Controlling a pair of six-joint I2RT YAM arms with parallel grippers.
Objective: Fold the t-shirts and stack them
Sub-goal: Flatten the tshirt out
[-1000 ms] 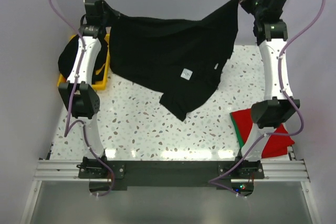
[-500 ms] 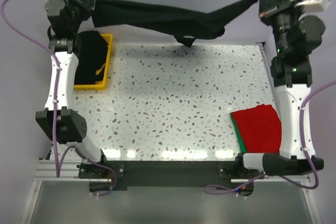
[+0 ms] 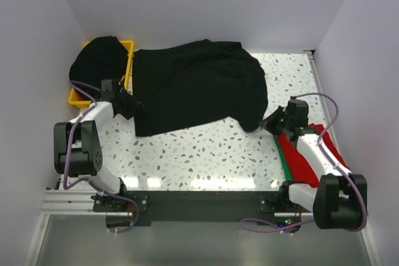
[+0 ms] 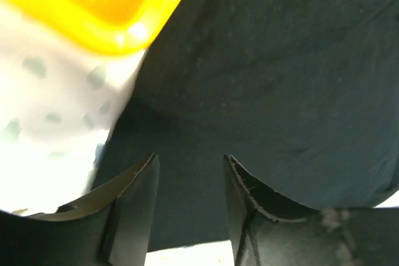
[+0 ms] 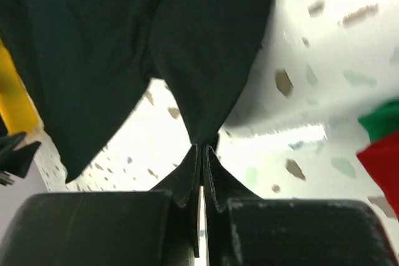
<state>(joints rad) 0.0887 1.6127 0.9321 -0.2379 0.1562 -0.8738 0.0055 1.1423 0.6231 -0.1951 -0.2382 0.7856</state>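
Note:
A black t-shirt (image 3: 196,88) lies spread across the back middle of the table. My left gripper (image 3: 134,109) sits low at the shirt's near-left edge. In the left wrist view its jaws (image 4: 191,159) stand open, with the black cloth (image 4: 280,66) lying past them and nothing pinched. My right gripper (image 3: 271,123) is at the shirt's near-right corner. It is shut (image 5: 201,149) on a bunched tip of the black t-shirt (image 5: 206,48). A folded red t-shirt (image 3: 312,157) lies at the front right, partly under the right arm.
A yellow bin (image 3: 128,47) stands at the back left, heaped with more black t-shirts (image 3: 96,60). Its rim (image 4: 93,10) is close to my left fingers. The red shirt's edge (image 5: 383,160) shows just right of my right gripper. White walls close in on three sides.
Both arms dropped from high at the back down to the table, laying the black t-shirt out flat. The left gripper has opened and let go of its corner; the right still holds.

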